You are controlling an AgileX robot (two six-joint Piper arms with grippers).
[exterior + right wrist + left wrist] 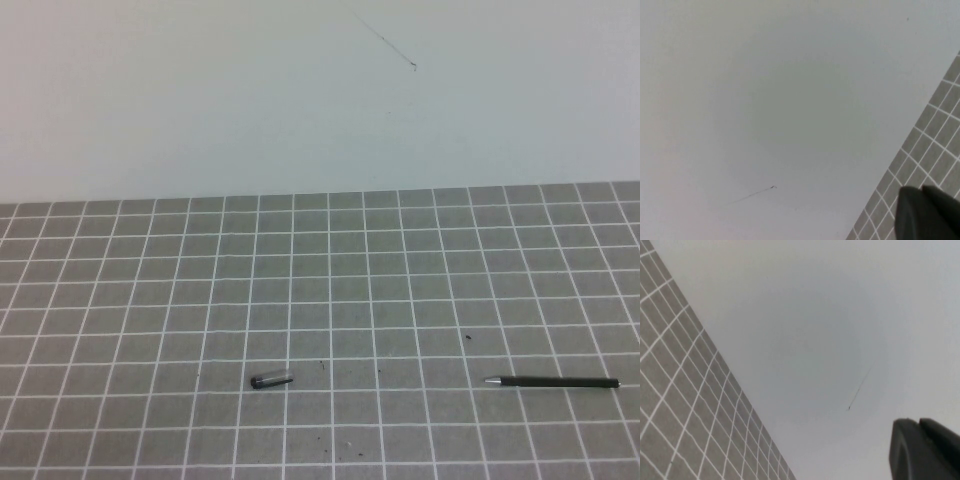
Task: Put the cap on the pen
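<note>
High view: the pen (pixel 552 382) lies flat on the grid mat (pixel 150 300) at about 4 o'clock from the mat's middle, running left to right with its silver tip toward the left. The cap (pixel 271 380) lies at about 7 o'clock, on the same grid row as the pen and well apart from it, also lying crosswise. Neither arm shows here; nothing touches either piece.

Left wrist view: the left gripper (pixel 925 450) shows as dark fingers pressed together, holding nothing, raised and aimed at the pale wall (pixel 815 315). Only a strip of mat appears at 8 o'clock in the picture. Pen and cap are out of sight.

Right wrist view: the right gripper (pixel 927 212) is likewise closed and empty, raised toward the wall, with a corner of mat at 4 o'clock in the picture.

By my judgement the task has not started; both arms look parked and the step in hand is the first reach. The next move calls for each gripper to open and descend, probably the right over the pen's barrel and the left over the cap. Both pieces are thin and low, so fingers must close squarely across them or they may roll away.
</note>
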